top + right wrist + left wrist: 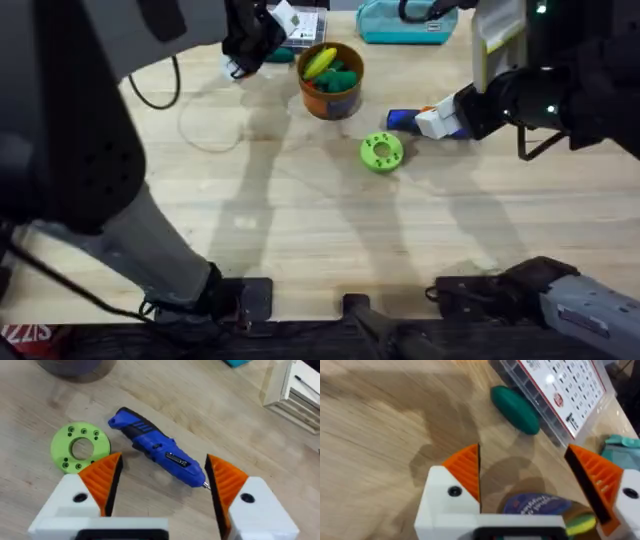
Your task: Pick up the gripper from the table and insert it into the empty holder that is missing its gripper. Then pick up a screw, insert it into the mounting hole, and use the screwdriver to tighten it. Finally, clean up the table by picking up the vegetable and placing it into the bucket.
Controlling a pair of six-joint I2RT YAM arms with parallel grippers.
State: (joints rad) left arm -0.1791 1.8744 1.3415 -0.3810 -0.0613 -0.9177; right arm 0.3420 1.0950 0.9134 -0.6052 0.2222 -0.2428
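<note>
Right gripper (162, 477) – fingers spread wide, empty, over the blue screwdriver (160, 452) on the table (300, 220), beside a green disc (80, 447). Left gripper (535, 480) – wide, empty, near the vegetable (515, 409); bucket (331, 82) nearby.

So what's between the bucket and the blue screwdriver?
Just bare wood between the bucket and screwdriver, seen overhead. The green disc sits below that gap.

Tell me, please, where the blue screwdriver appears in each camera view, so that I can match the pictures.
Overhead: the screwdriver lies right of centre, partly hidden by the right gripper, just up and right of the lime-green disc.
Left wrist: not in this picture.
Right wrist: the screwdriver lies diagonally on the wood, between the open fingers of the right gripper.
Shared landmark: the lime-green disc, beside the screwdriver in both views.
</note>
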